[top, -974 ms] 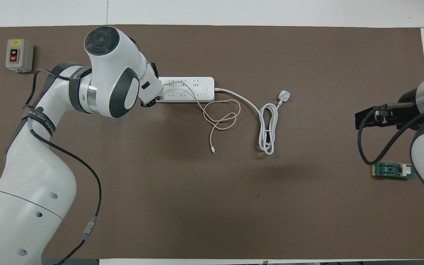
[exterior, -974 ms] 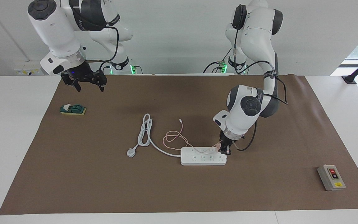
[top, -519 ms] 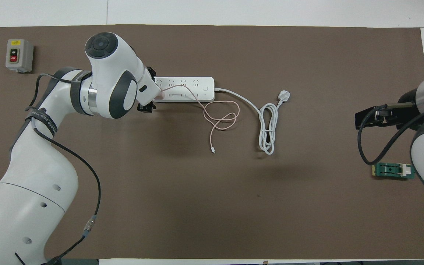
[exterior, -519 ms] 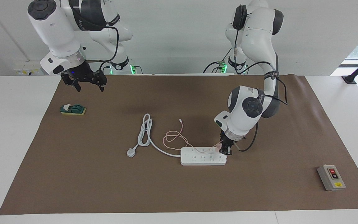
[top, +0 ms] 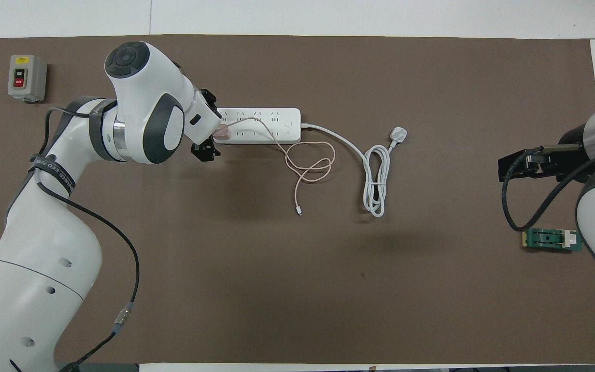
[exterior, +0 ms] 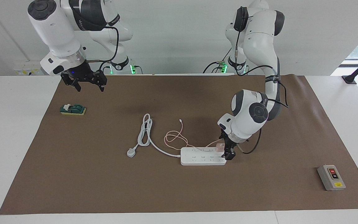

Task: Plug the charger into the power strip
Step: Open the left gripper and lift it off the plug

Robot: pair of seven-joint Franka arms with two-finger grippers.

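At the strip's end toward the left arm: the charger (exterior: 219, 147) sat on the power strip (exterior: 203, 156), in the row of outlets nearer the robots, its pale-pink body showing clear of the pincer.
Change: half a second earlier the left pincer (exterior: 229, 153) had been closed around the charger over that outlet; now it had opened and stood just beside the strip's short edge, close by the charger.
Left pincer state: its dark fingers appeared spread, one at each side of the strip's end in the overhead view (top: 205, 124), and they held nothing.
Charger cable: the thin pink cable (exterior: 174, 138) ran from the cube across the strip's top into loose loops on the brown mat (exterior: 104, 174), nearer the robots than the strip, lying much as it had a second before.
Power strip: it lay flat and had not shifted; its thick white cord (exterior: 144, 132) and three-pin plug (exterior: 131, 152) rested unplugged on the mat.
Right pincer: the right pincer (exterior: 87, 81) waited, raised over the mat's edge near the green block (exterior: 72, 109), its fingers apart and empty.
Meaning: the charger looked seated and released, so the plugging step seemed done; how deep the prongs went could not be seen.
Also present: the grey button box (exterior: 331, 177) sat well apart.
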